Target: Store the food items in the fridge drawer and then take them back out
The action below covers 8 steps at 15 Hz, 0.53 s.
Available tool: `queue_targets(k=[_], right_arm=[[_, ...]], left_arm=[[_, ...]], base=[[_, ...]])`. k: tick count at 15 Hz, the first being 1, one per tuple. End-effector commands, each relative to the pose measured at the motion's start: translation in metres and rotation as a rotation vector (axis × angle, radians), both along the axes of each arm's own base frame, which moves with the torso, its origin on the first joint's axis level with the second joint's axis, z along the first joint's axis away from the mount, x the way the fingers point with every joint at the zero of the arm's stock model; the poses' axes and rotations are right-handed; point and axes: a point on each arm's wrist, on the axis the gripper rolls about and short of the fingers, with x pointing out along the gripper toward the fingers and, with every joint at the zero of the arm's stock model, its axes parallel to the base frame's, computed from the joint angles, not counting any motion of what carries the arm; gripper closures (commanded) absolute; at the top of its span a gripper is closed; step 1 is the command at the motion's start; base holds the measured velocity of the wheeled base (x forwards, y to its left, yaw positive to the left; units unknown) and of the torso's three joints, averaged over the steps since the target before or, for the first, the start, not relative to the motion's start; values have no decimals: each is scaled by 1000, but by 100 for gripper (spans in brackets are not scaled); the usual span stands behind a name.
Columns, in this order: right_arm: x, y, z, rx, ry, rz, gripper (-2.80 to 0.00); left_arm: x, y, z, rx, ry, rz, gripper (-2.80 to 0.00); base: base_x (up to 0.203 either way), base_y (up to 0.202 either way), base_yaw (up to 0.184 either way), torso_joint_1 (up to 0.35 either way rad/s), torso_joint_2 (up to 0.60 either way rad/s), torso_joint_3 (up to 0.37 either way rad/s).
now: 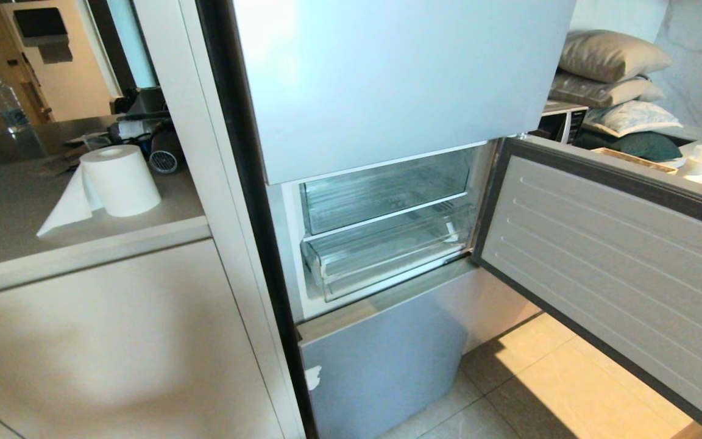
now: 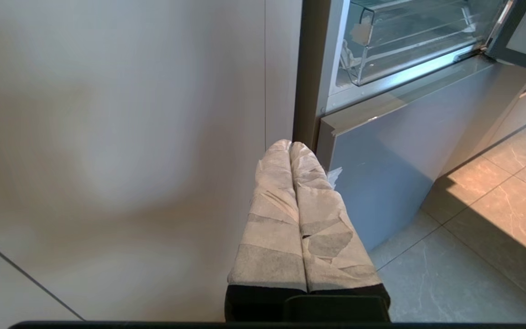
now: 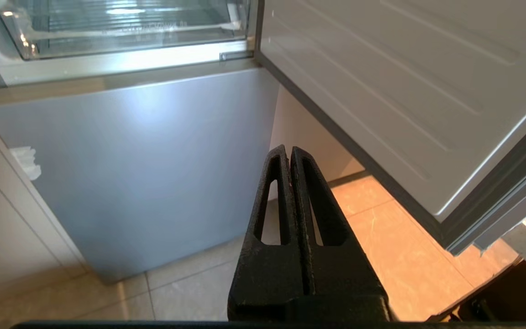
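The open fridge door [image 1: 619,256] is cut off at right; the fridge drawer [image 1: 387,256] is in plain view and empty.

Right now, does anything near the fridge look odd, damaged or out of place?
One small thing: a torn white scrap, like tape or label residue, sticks to the left edge of the lower silvery-blue front. The middle door stands wide open, and the fridge drawer holds no food. Nothing is spilled.

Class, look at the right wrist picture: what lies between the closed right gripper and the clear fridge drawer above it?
Only the fridge's closed silvery-blue lower front separates the right gripper from the fridge drawer.
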Motion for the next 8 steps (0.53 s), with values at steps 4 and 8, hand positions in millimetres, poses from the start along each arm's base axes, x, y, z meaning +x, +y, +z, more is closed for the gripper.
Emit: queue_targets(k=[4, 8], right_arm=[[-1, 0, 9, -22, -104, 9, 0], [-1, 1, 5, 16, -53, 28, 0]], left_arm=[[0, 0, -1, 40, 7, -1, 0], [0, 0, 6, 108, -63, -3, 0]], base=[[0, 0, 0, 0, 0, 0], [0, 0, 0, 0, 0, 0]])
